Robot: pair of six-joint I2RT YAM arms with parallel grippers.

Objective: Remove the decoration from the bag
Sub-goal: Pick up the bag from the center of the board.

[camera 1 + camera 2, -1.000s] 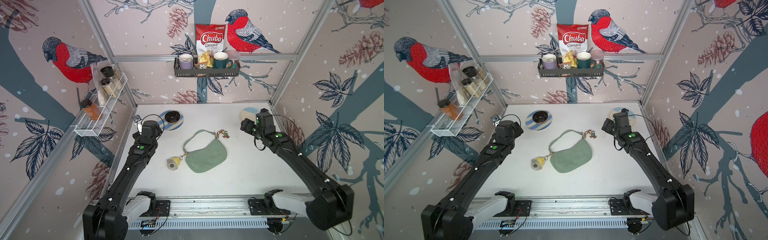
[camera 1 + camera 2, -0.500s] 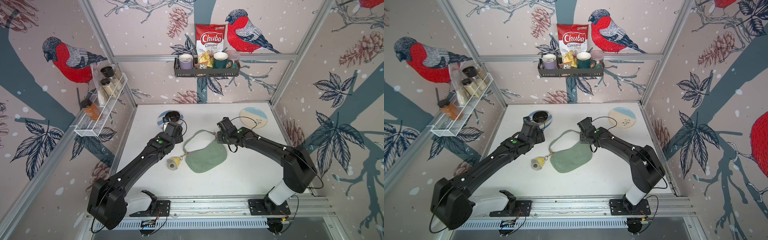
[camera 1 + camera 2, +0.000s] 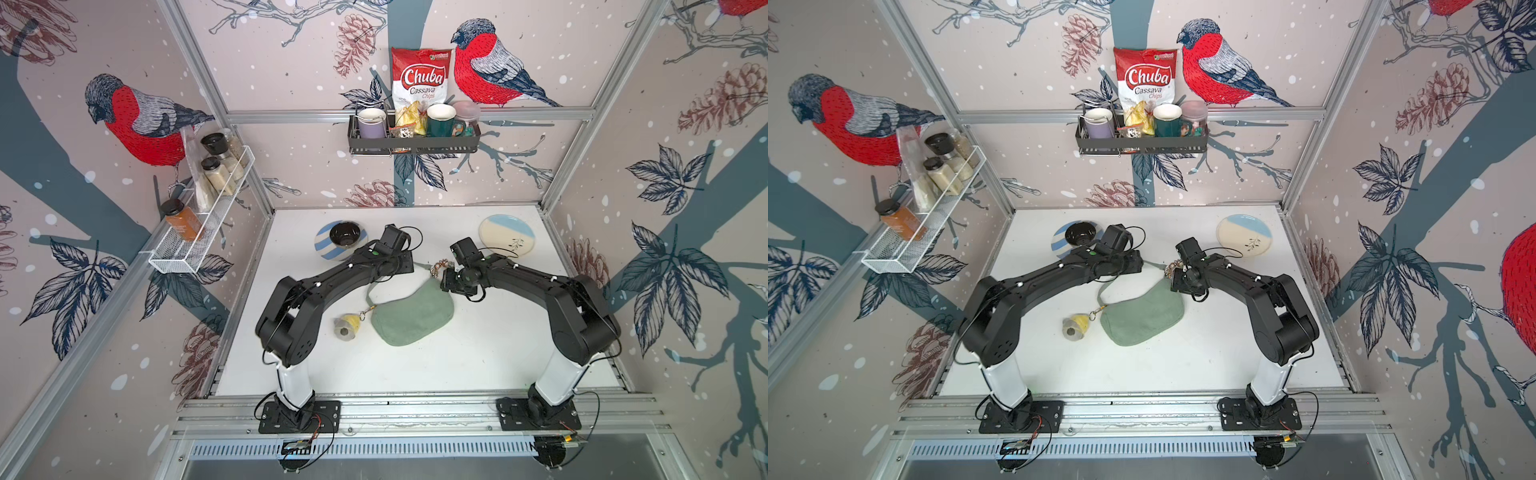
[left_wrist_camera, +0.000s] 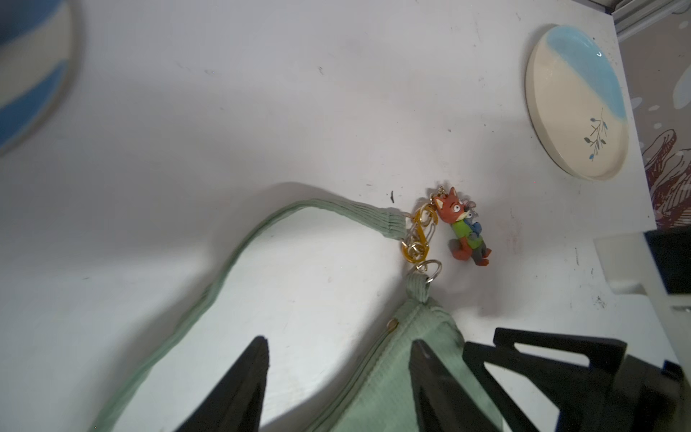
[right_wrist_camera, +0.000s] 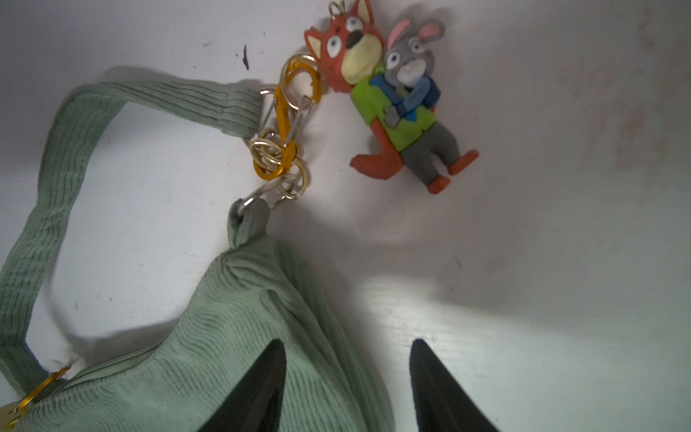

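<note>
The sage-green bag [image 3: 411, 316] [image 3: 1142, 320] lies flat mid-table, its strap [image 4: 261, 239] looping toward the back. The decoration [image 5: 396, 104] [image 4: 465, 228] [image 3: 440, 266], a fox-and-rabbit charm, lies on the table and hangs by a gold clip [image 5: 289, 123] from the rings at the bag's far right end. My left gripper [image 4: 338, 348] [image 3: 409, 266] is open over the bag's zip edge by that end. From the other side my right gripper [image 5: 347, 344] [image 3: 446, 284] is open too. One of its fingers is over the bag's corner, the other over bare table, a little short of the charm.
A yellow bell-like charm [image 3: 347, 326] hangs off the bag's left end. A striped plate [image 3: 322, 245] with a black bowl [image 3: 344, 235] sits back left. A cream-and-blue plate [image 3: 505, 235] sits back right. Wall shelves hold jars, mugs and a chips bag.
Both arms have swung in from the table's sides to the bag's far right end and dropped lower. Their jaws stand narrower than a second ago.
</note>
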